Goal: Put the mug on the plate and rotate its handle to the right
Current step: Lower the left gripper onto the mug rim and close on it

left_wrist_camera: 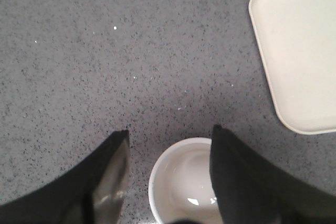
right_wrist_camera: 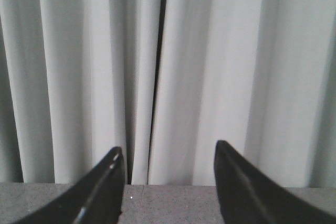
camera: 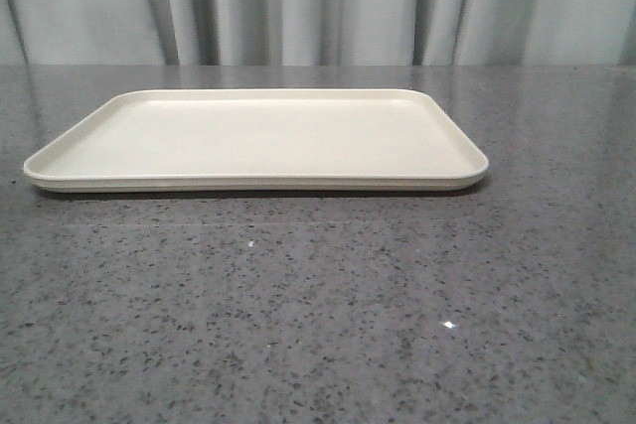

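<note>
Grey speckled counter [camera: 318, 325] carries the bare cream rectangular plate [camera: 258, 138]. Left claw [left_wrist_camera: 169, 140], released, straddles the white mug's [left_wrist_camera: 181, 182] rim nearby; seat deeper before clenching. Right claw [right_wrist_camera: 169, 153] hangs released.

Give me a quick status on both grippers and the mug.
Left gripper open over the mug, not gripping. Right gripper open, facing curtain. Plate bare. Nothing in the way.

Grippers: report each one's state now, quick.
Left gripper: open, fingers straddling the mug rim, not gripping.
Right gripper: open, holding nothing, facing the curtain.
</note>
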Available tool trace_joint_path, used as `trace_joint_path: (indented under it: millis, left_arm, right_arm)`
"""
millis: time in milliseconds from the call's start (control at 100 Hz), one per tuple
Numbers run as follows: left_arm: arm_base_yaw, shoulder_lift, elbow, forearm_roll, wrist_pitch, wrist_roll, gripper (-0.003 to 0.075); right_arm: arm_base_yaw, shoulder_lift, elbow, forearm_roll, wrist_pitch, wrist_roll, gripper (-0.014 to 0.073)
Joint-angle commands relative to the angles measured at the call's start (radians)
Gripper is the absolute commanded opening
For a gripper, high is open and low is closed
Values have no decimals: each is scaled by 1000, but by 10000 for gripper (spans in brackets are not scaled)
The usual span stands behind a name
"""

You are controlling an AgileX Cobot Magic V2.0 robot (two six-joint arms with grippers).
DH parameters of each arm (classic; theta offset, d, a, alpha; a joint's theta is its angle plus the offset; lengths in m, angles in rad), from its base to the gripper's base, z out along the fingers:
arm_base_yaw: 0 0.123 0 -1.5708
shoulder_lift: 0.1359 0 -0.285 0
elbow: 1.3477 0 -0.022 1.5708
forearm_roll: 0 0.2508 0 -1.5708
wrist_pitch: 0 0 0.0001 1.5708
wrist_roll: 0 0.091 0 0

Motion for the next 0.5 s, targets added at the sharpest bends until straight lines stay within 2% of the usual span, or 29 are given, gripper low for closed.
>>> trace_joint_path:
  millis: [0,220,490]
  left_arm:
    - [0,-7,14,22,-11,-2,358]
    - [0,-7,112,98,-11,-2,358]
    - [0,-7,198,104,-11,-2,358]
  right_arm:
    - [0,22,-35,-3,-71,-5,405]
    - [0,39,-35,-3,-69,-5,405]
    - [0,40,-35,-3,-69,-5,405]
